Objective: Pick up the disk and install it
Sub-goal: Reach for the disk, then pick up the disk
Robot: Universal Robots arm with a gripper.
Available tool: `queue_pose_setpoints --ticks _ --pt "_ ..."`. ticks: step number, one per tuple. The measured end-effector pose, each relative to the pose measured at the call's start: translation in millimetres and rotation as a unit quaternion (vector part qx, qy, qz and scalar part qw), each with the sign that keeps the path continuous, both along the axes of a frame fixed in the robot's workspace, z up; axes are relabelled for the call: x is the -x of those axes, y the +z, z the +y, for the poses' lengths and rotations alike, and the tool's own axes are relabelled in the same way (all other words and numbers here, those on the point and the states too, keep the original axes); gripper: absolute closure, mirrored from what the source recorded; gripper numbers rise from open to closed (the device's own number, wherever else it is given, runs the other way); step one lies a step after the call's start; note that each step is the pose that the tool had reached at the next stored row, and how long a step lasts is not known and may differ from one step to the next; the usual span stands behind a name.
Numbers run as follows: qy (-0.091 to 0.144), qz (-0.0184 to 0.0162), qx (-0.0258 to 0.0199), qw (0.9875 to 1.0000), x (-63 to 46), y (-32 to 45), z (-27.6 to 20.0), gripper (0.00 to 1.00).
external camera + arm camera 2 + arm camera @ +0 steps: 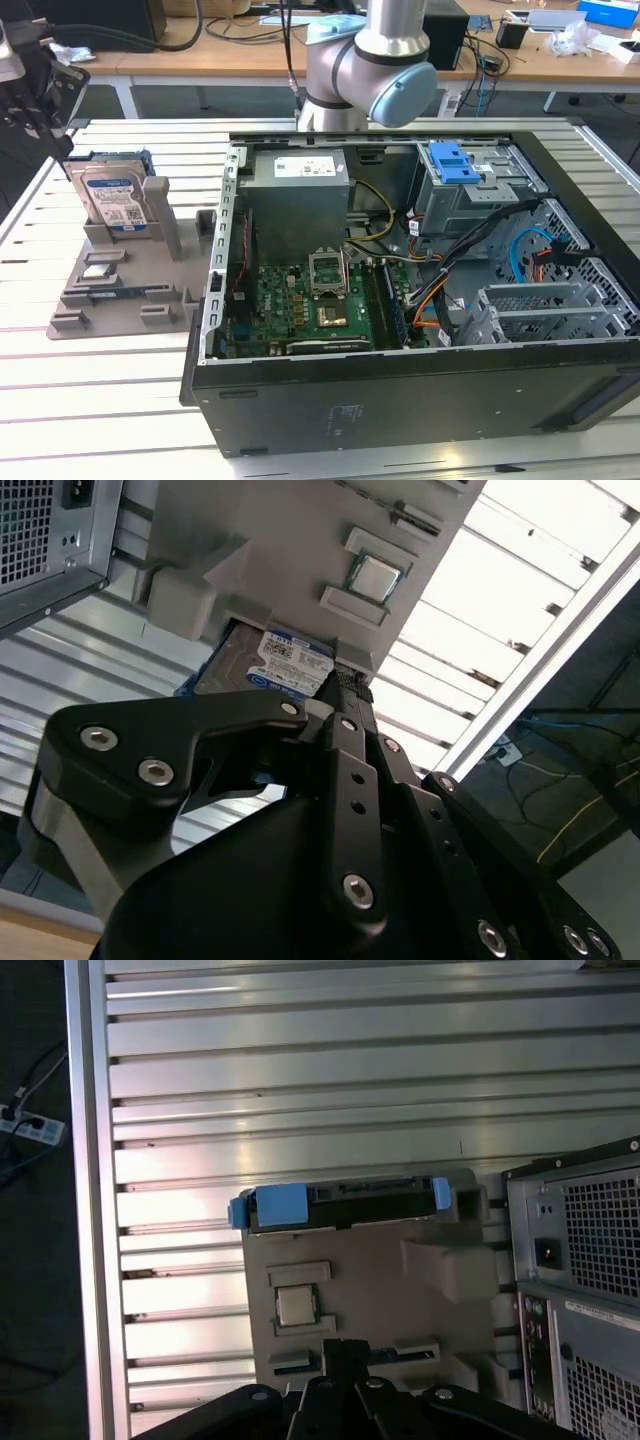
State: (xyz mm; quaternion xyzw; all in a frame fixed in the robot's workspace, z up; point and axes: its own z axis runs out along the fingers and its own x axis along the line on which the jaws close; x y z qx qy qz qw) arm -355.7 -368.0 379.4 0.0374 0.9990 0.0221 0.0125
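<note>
The disk (pixel 114 200) stands upright in a slot of a grey holder (pixel 150 295) at the exterior view's left. It is silver with a white-and-blue label and a bright blue carrier around it. My gripper (pixel 58 145) hangs just above and to the left of the disk, apart from it, fingers together with nothing between them. In the second wrist view the gripper (pixel 345 687) points close to the disk's label (pixel 288 662). In the first wrist view the gripper (pixel 346 1346) is over the holder, and the disk (pixel 345 1206) shows edge-on beyond it.
An open computer case (pixel 400 385) lies to the holder's right, with a motherboard (pixel 310 305), a grey power supply (pixel 298 195), a blue latch (pixel 450 160) on the drive cage and loose cables. A processor chip (pixel 295 1306) rests on the holder. The table (pixel 110 390) is slatted aluminium.
</note>
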Motion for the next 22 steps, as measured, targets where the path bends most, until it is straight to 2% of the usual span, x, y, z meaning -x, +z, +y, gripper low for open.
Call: queue_pose_setpoints --ticks 3,6,8,17,19,20,22 --pt "0.000 0.0000 0.0003 1.0000 1.7 -4.7 11.7 0.89" --pt "0.000 0.0000 0.0005 1.0000 4.9 -8.5 17.9 0.89" --pt "0.000 0.0001 0.0007 1.0000 7.0 -9.5 19.2 0.89" --pt "0.000 0.0000 0.0006 1.0000 7.7 -10.0 19.2 0.89" --pt "0.022 0.0001 0.0006 0.9997 7.8 -9.9 19.3 0.89" --pt "0.043 0.0000 0.0006 0.9991 7.7 -10.0 19.2 0.89" --pt "0.068 0.0000 0.0006 0.9977 7.7 -10.0 19.2 0.89"
